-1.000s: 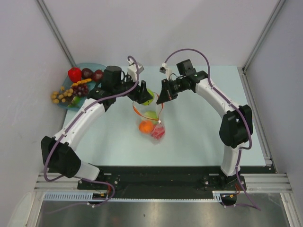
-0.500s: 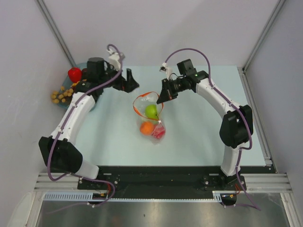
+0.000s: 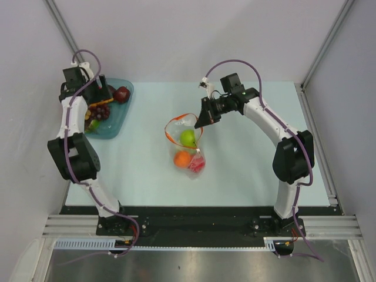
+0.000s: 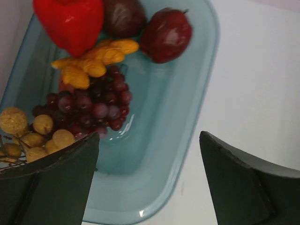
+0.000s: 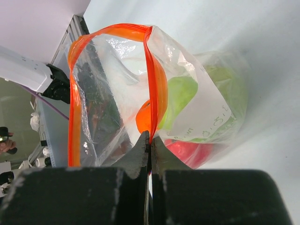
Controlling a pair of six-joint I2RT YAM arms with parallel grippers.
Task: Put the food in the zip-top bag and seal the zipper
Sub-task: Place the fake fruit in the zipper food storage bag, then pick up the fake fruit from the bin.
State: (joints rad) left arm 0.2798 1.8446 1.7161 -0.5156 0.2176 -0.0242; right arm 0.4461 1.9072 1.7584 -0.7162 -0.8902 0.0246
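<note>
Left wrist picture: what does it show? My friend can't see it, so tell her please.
The open left pincer hovers above a teal tray of toy food. In the tray lie a dark purple grape bunch, a dark red apple, a bright red toy and some yellow pieces.

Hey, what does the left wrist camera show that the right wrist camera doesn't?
Only the left wrist: a shallow teal-blue plastic tray holding a dark purple toy grape bunch and a glossy red toy fruit, with the left end effector open. Only the right wrist: the right end effector shut on the red-orange zipper strip of the clear floppy plastic bag, a glossy green toy apple and a toy orange inside. Both: the pale table top.
</note>
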